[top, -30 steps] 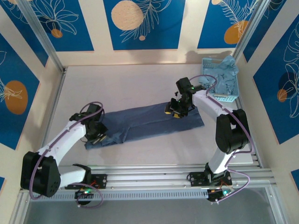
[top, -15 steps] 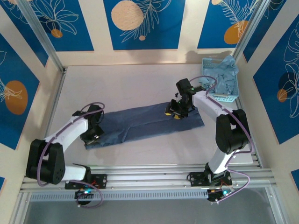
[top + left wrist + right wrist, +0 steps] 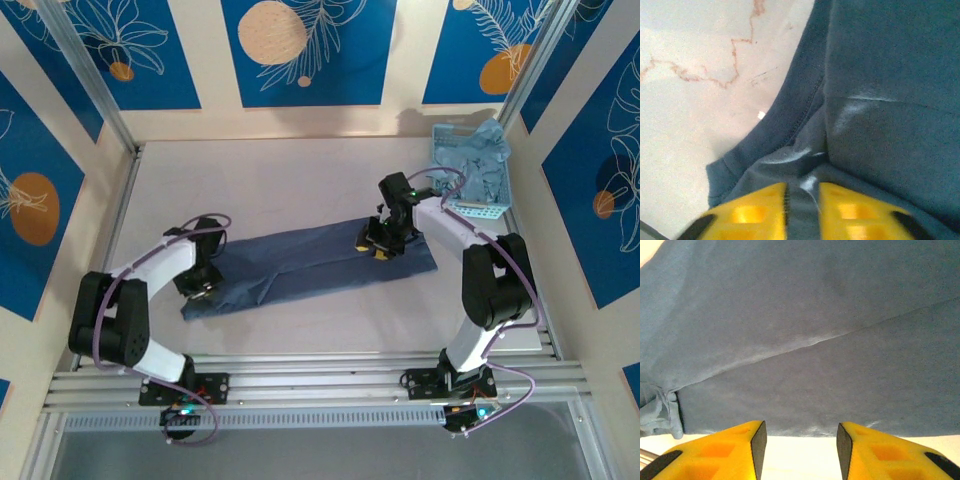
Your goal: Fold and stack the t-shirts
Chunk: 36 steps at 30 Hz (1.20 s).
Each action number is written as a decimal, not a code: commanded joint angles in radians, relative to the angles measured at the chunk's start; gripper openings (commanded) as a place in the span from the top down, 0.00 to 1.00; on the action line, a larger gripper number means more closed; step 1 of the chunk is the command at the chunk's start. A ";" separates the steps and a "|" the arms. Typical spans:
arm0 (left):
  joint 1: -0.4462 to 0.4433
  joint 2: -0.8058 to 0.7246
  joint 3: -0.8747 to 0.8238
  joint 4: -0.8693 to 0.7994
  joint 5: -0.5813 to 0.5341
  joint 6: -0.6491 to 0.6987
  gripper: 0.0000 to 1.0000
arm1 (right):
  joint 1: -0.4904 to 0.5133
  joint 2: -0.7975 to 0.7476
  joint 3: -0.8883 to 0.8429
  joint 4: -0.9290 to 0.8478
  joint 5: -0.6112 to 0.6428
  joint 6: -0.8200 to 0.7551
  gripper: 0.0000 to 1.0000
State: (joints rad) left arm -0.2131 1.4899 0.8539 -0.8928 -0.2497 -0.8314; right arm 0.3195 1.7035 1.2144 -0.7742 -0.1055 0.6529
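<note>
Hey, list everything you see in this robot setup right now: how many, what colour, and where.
dark slate-blue t-shirt: one, dark slate-blue, folded into a long strip across the middle of the table.
paler t-shirts: a heap, count unclear, dusty blue-grey, piled in the basket.
basket: one, light blue perforated plastic, far right corner of the table.
table: one, pale beige, under everything.
wall panels: several, blue with orange discs and white leaf outlines, around the table.
left end effector: one, yellow fingers, slightly open, over the left end of the dark slate-blue t-shirt.
right end effector: one, yellow fingers, open, above that shirt's right part.
</note>
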 commanded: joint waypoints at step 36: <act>0.119 0.743 0.841 0.145 0.368 -0.070 0.76 | -0.066 0.262 0.037 -0.227 0.064 0.150 0.62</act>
State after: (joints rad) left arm -0.1009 2.0937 1.5414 -0.7479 0.1143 -0.9779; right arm 0.1844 1.9854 1.3514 -0.9703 0.0402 0.6827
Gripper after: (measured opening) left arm 0.239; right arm 0.381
